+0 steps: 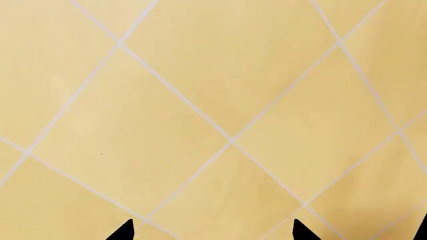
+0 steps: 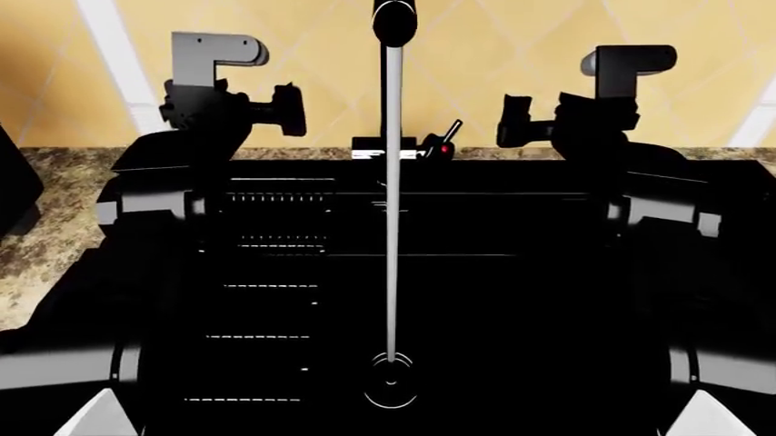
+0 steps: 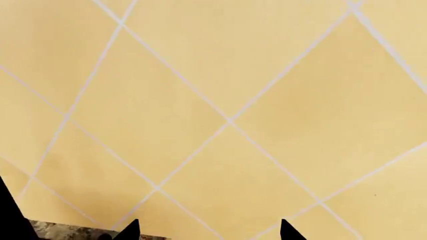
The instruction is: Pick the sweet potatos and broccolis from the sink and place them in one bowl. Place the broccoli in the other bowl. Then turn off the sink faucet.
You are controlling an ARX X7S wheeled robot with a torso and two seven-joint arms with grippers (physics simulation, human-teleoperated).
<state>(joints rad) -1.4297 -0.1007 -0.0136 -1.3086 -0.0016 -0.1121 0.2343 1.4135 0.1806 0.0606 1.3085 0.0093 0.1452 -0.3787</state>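
Observation:
No sweet potato, broccoli or bowl shows in any view; the sink [image 2: 485,300] is rendered almost black and its contents are hidden. The faucet spout [image 2: 394,23] hangs over the middle, and a stream of water [image 2: 391,227] runs down to the drain [image 2: 391,380]. The faucet handle [image 2: 446,143], with a red dot, stands behind the sink. My left gripper [image 2: 291,109] and right gripper [image 2: 515,118] are raised above the sink's back edge, either side of the faucet. In the wrist views the left gripper [image 1: 213,232] and right gripper [image 3: 208,232] show fingertips wide apart, empty, facing the wall.
A yellow tiled wall [image 2: 303,36] stands right behind the sink and fills both wrist views. A speckled granite counter [image 2: 49,245] runs to the left and along the back edge. A dark object [image 2: 10,182] sits at the far left on the counter.

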